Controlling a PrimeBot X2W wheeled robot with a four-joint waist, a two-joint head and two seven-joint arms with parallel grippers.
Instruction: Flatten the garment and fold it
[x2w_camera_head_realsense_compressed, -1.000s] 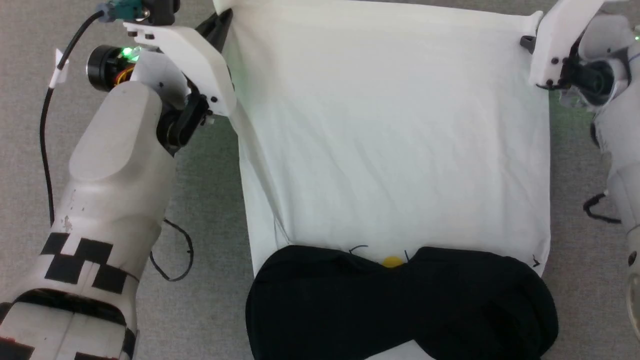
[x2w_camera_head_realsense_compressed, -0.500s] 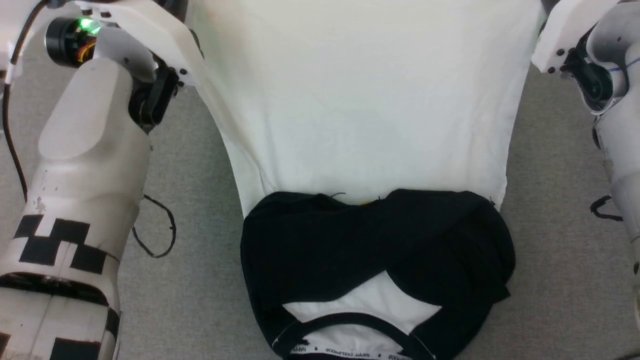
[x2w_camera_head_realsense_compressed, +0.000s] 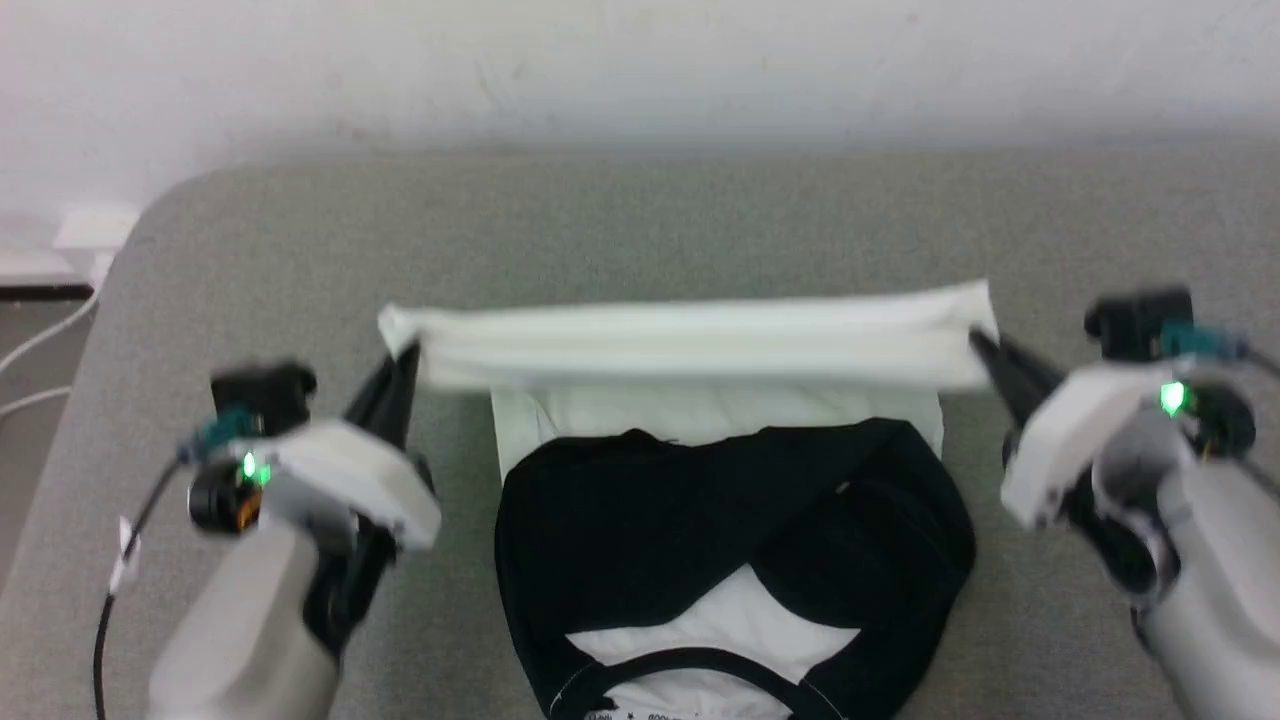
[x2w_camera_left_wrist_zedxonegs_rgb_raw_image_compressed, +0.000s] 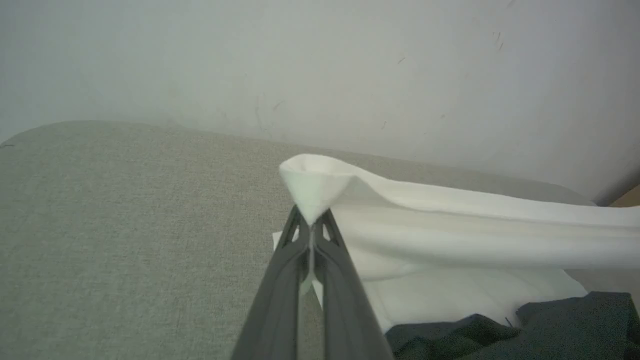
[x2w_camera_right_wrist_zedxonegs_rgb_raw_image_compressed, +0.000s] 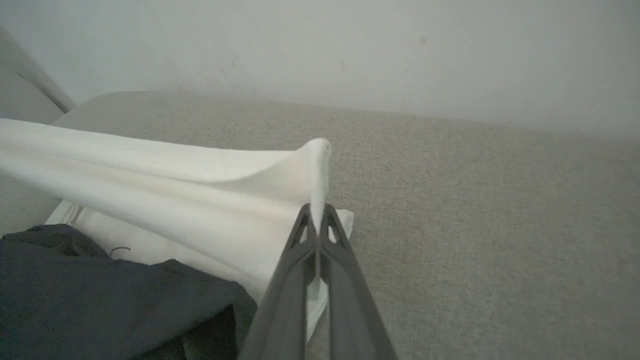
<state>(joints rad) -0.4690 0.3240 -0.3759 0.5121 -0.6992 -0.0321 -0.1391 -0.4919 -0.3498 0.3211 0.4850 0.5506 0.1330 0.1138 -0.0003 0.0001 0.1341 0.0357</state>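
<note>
The grey cloth-covered surface (x2w_camera_head_realsense_compressed: 650, 220) runs back to a pale wall (x2w_camera_head_realsense_compressed: 640, 70), and the garment (x2w_camera_head_realsense_compressed: 720, 615) lies at its near middle, neck end toward the robot. A second ago the white torso lay spread flat with the hands at its far corners. Now the head camera has swung up, and the hem (x2w_camera_head_realsense_compressed: 700, 345) hangs off the surface as a taut white band stretched between the two hands, just beyond the black sleeves (x2w_camera_head_realsense_compressed: 700, 500), which lie crossed over the chest. That suggests flattening is done and the lengthwise fold has begun, with the lower half being carried toward the collar (x2w_camera_head_realsense_compressed: 690, 662). The band looks level, so the fold should land square if both ends travel together. The left hand (x2w_camera_head_realsense_compressed: 405, 358) is clamped shut on the left hem corner, cloth pinched between its dark fingers, and the right hand (x2w_camera_head_realsense_compressed: 978, 342) is closed the same way on the right corner.
</note>
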